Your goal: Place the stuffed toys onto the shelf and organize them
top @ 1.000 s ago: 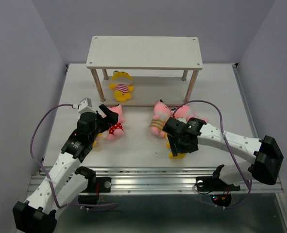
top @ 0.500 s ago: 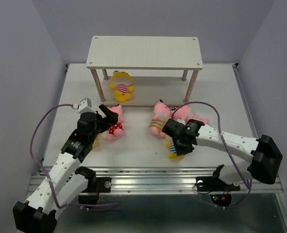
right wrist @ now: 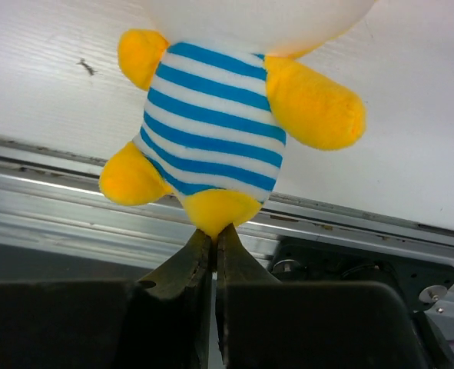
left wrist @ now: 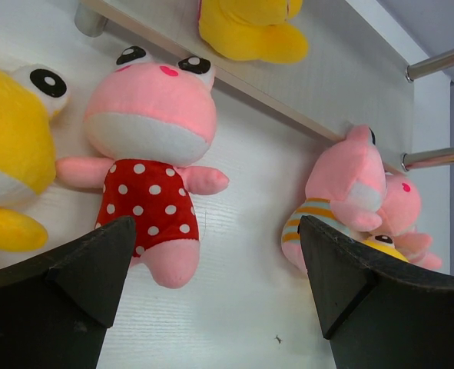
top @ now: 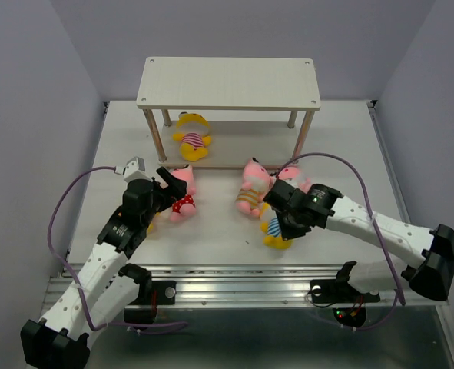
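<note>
My right gripper [right wrist: 213, 229] is shut on the bottom leg of a yellow stuffed toy in a blue-striped outfit [right wrist: 215, 131], which lies near the table's front edge [top: 276, 235]. My left gripper [left wrist: 216, 223] hangs open above the table beside a pink toy in a red polka-dot outfit [left wrist: 151, 146]; nothing is between its fingers. To that toy's left lies a yellow toy [left wrist: 11, 146]. A pink toy in orange stripes [top: 252, 189] and another pink one [top: 292, 175] lie in front of the shelf [top: 228, 83]. One yellow toy [top: 192, 137] rests on the lower board.
The shelf's thin metal legs [top: 306, 134] stand close behind the pink toys. An aluminium rail [right wrist: 73, 211] runs along the table's front edge, just under the held toy. Purple cables [top: 65, 207] loop from both arms.
My right gripper has closed on the yellow blue-striped toy's leg, and that arm's wrist has turned slightly. The left arm has not moved.
</note>
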Controlling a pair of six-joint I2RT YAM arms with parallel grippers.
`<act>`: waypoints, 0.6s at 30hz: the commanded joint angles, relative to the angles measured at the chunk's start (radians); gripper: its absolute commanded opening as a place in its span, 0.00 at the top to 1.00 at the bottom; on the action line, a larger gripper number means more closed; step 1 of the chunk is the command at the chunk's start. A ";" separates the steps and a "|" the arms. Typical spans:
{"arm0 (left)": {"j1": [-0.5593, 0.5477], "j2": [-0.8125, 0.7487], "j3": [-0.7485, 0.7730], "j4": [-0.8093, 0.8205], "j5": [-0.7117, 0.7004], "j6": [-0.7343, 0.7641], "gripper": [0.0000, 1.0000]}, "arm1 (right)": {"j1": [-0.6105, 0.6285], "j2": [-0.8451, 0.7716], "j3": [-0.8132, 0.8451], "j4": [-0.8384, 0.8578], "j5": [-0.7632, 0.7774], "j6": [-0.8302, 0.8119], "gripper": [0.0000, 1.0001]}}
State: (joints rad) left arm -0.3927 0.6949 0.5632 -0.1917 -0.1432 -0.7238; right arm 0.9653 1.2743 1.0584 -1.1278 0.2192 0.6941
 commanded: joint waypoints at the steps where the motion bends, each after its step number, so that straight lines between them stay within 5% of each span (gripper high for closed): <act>1: -0.005 -0.017 -0.008 0.024 -0.013 0.000 0.01 | 0.006 -0.059 0.118 -0.047 -0.026 -0.048 0.99; 11: -0.005 -0.012 0.003 0.037 -0.010 0.004 0.01 | 0.006 -0.085 0.345 -0.064 -0.029 -0.146 0.99; 18: -0.005 -0.009 0.003 0.044 -0.007 0.007 0.01 | 0.006 -0.073 0.356 0.201 0.005 -0.229 0.99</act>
State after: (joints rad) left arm -0.3927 0.6941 0.5632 -0.1879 -0.1425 -0.7235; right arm 0.9657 1.2041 1.3758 -1.1206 0.1917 0.5308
